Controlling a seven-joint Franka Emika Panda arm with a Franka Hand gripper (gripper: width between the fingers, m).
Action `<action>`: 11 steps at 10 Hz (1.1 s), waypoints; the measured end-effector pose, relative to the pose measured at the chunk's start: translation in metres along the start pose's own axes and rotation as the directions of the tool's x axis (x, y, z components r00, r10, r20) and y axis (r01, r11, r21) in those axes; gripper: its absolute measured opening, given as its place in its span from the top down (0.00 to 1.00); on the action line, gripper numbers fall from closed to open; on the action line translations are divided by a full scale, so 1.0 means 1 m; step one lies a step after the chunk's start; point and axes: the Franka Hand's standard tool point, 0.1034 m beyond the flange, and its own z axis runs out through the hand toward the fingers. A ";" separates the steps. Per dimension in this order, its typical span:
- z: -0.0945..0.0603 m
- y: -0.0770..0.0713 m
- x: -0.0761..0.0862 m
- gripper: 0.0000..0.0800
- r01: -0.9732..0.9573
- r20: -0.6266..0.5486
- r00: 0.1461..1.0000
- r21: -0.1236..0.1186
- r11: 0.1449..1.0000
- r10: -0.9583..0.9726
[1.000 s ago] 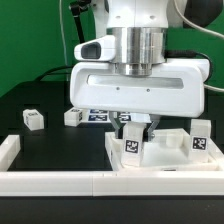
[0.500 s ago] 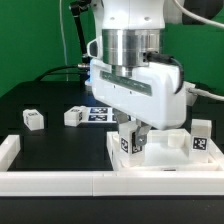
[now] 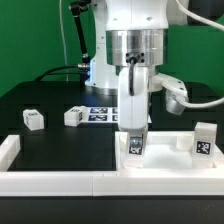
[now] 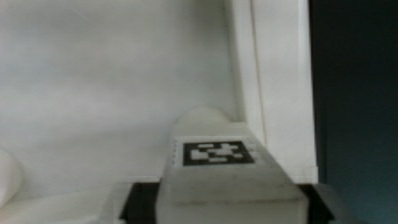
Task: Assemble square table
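Setting: green screen hanging behind a black table [image 3: 55,140].
Pincer: the pincer [image 3: 134,132] is clamping an upright leg [image 3: 134,150], jaws pressing its two sides.
Beneath: the leg is standing on the square table slab [image 3: 165,162] directly under the pincer.
Farther out: a second leg [image 3: 205,140] is standing beside.
Technique: probably twisting in; keeping the leg vertical, pressing lightly.
Change: wrist turning, broadside half a second ago, now edge-on.

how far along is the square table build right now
Looks done: a standing leg is upright at the tabletop corner on the exterior view's right; whether it is fully seated I cannot tell. In hand: the gripper is shut on a second leg, upright on the tabletop. Left: two loose legs lie on the black table.
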 end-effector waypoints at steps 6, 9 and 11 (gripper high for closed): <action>0.001 -0.001 0.002 0.20 0.621 -0.038 0.782 -0.031 0.783 -0.622; -0.001 -0.004 0.001 0.19 0.861 -0.049 0.503 -0.053 0.505 -0.863; -0.001 -0.008 -0.001 0.19 0.934 -0.084 0.350 -0.049 0.355 -0.933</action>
